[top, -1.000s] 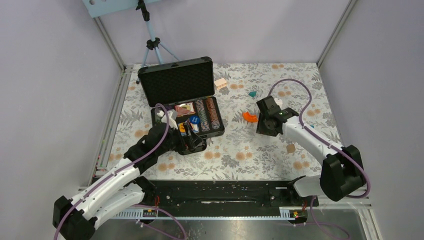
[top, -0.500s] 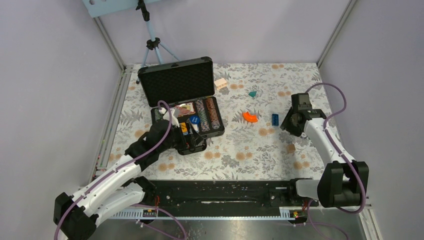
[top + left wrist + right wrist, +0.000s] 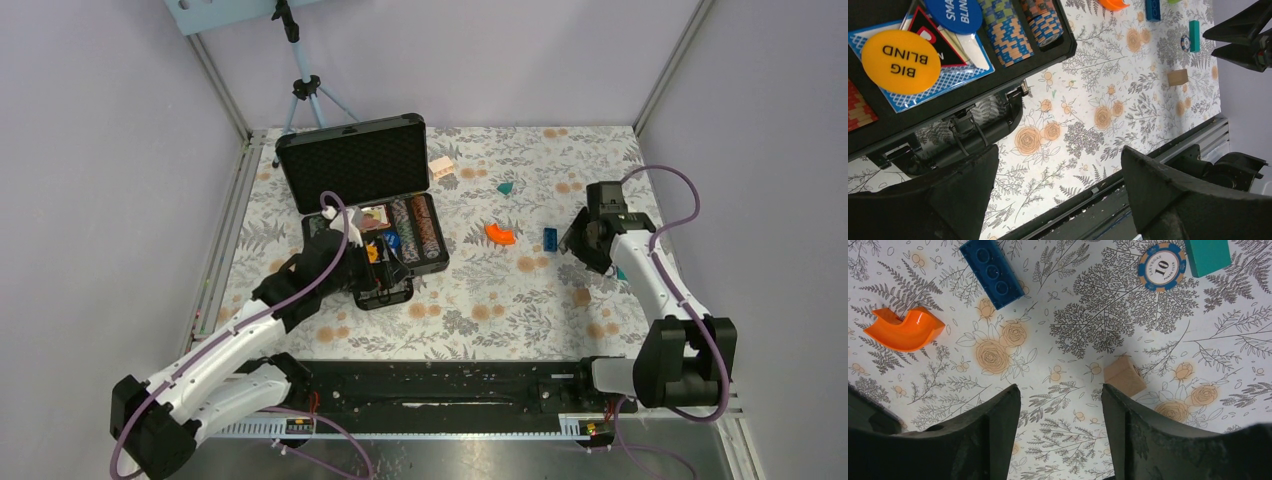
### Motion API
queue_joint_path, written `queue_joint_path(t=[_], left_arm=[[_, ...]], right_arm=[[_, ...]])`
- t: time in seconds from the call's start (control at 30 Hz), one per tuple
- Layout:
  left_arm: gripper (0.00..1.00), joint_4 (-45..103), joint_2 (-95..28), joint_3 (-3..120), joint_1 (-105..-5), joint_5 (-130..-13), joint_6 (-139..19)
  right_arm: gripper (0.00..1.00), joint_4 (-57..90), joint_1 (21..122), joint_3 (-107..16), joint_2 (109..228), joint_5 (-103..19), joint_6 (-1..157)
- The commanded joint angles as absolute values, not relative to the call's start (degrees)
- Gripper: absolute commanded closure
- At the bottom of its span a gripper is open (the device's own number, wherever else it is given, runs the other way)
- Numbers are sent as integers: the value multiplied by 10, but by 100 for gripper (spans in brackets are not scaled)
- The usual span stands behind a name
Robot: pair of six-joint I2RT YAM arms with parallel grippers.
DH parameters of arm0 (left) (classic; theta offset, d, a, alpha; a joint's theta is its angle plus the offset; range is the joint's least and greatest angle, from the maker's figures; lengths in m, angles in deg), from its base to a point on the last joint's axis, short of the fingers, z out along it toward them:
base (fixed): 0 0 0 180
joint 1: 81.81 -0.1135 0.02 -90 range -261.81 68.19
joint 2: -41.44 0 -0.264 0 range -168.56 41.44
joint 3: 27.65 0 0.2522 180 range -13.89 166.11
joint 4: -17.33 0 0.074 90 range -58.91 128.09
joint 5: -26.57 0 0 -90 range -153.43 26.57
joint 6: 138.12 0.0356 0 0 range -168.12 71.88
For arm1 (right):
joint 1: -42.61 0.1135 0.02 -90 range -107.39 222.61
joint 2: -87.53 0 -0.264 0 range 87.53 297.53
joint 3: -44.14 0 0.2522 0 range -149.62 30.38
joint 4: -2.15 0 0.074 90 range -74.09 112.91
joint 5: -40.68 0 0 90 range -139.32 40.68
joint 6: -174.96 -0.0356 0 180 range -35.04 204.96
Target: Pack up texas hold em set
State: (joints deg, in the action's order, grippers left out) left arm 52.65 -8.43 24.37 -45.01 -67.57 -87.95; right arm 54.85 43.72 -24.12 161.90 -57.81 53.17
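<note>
Fingers of my left gripper (image 3: 1059,165) stand wide and empty over the front edge of the open briefcase (image 3: 352,165). My right gripper (image 3: 1060,400) is parted too, holding nothing, near a stray poker chip (image 3: 1162,267) beside a teal block (image 3: 1207,255).

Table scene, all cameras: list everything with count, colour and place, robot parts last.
case: one, black, open, left part of the table.
poker chip rows: at least two, striped, in the case.
Big Blind disc: one, orange, in the case.
Small Blind disc: one, blue, in the case.
card deck: one, blue-backed, beneath those discs.
orange curved block: one, orange, mid-table.
blue brick: one, blue, right of that.
teal block: one, teal, table's right side.
loose poker chip: one, blue-and-tan, beside the teal block.
wooden cube: one, tan, near that chip.
peach block: one, peach, beside the case lid.
tripod: one, light blue, beyond the far-left corner.
left gripper: one, black, open, by the case's near edge.
right gripper: one, black, open, over the right side.
</note>
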Motion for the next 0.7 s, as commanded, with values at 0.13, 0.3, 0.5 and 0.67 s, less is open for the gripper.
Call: queue_joint_path(t=[0.13,0.3,0.5,0.67], left_arm=[[10,534,-132,320,-452,-685,-907],[11,523,-146,332,-453,-684,-940],[12,525,-157,342,-452,-691,-941],[13,528,-181,364,-452,-707,-936]], right_arm=[[25,541,461,-279,1664,-634,508],[19,527,421,-273,1700,-647,517],[19,493,305,-255,1736,-611,525],[20,488,289,-262,1790,-590,506]])
